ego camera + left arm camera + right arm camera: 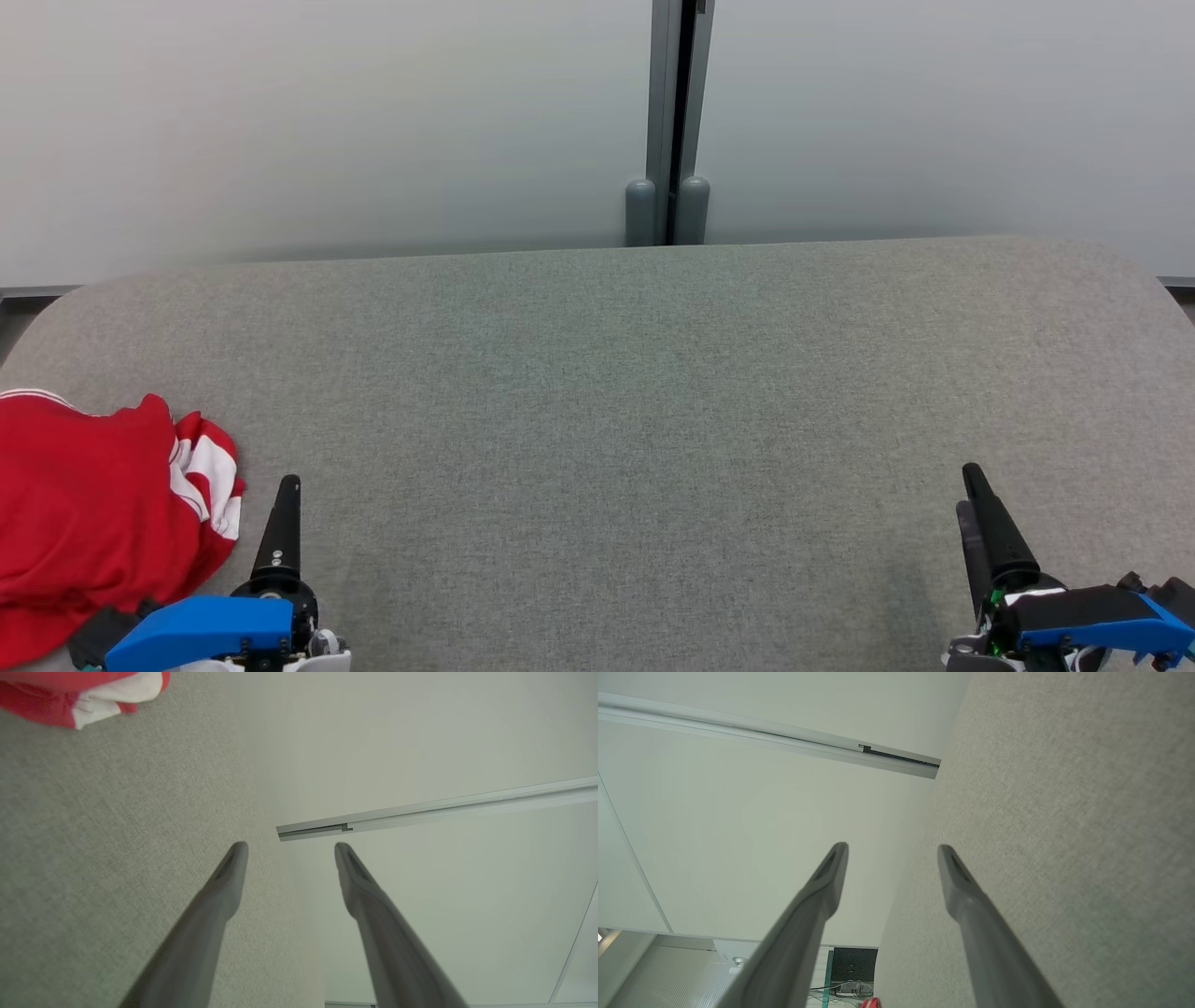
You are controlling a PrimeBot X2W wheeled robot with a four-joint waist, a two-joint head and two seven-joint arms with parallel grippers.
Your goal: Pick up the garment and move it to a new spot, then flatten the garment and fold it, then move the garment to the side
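At the near left corner of the grey fabric-covered table (597, 392) lies the crumpled red garment with white stripes (93, 504), bunched into a loose heap whose left part runs off the edge of the head view. Just to its right, the left gripper (290, 848) hovers low over bare cloth with its jaws spread wide and nothing between them; whether its base brushes the heap's near edge I cannot tell. Well apart, at the near right corner, the right gripper (892, 848) is likewise spread and empty, pointing along the table toward the pale wall panels (327, 121). Judging by this, the first step, picking the garment up, has not begun. To do it well, the left arm would need to swing outward to its own left and tip its jaws down over the heap, since they now point past it toward those panels. A good target looks to be the raised ridge near the white-striped part, where folds stand up enough for both jaws to straddle; closing on a flat patch would likely pinch only the table covering or slip off. Cloth is limp, so a lift high enough to clear the trailing part before carrying it toward the broad bare middle of the table should keep it from dragging and rolling tighter.
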